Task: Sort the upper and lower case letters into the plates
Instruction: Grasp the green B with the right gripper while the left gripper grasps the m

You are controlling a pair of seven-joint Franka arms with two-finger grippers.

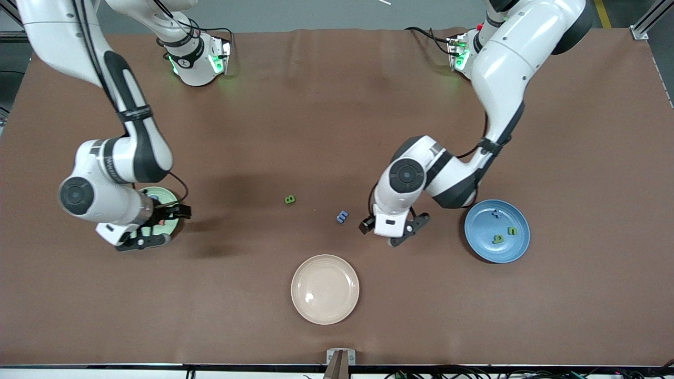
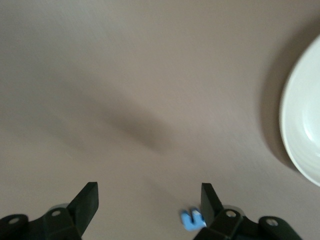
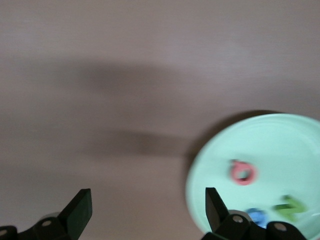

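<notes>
Now, my right gripper [image 1: 158, 227] over green plate [image 1: 169, 196], fingers spread, empty; letters beneath mostly hidden by wrist, pink ring [image 3: 243, 172] visible. Green letter [image 1: 289, 199] on table between my grippers. Blue letter [image 1: 342, 216] just beside my left gripper [image 1: 405, 225], also spread, empty. Small, light, rigid: pinch across flat sides. Blue plate [image 1: 518, 247] toward left arm's end; case unreadable.

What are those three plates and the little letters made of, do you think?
The blue plate, light green plate and cream plate look like plastic or melamine: flat colour, the cream one glossy. The loose blue letter and green letter look like chunky foam or plastic; too small to tell.
</notes>
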